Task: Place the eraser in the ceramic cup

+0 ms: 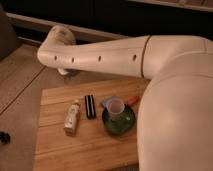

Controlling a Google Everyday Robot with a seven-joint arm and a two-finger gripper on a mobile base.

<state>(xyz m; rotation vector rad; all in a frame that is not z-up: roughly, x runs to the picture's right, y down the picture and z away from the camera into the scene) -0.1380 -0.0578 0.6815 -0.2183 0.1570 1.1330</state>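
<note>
None of the task is looking done: the eraser (90, 106) is lying on the table (75, 150) near the ceramic cup (116, 106), while the gripper (63, 71), spread wide and holding nothing, is hanging beyond the far edge.

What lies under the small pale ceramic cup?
Seemingly the dark green round bowl; its floor beneath the cup is covered. The claw hangs behind the wooden table's far-left edge.

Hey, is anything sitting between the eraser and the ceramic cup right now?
Yes, a blue-grey object. The eraser lies just left of the ceramic cup, with that object partly between them. The gripper hangs near the table's far left corner, away from both.
</note>
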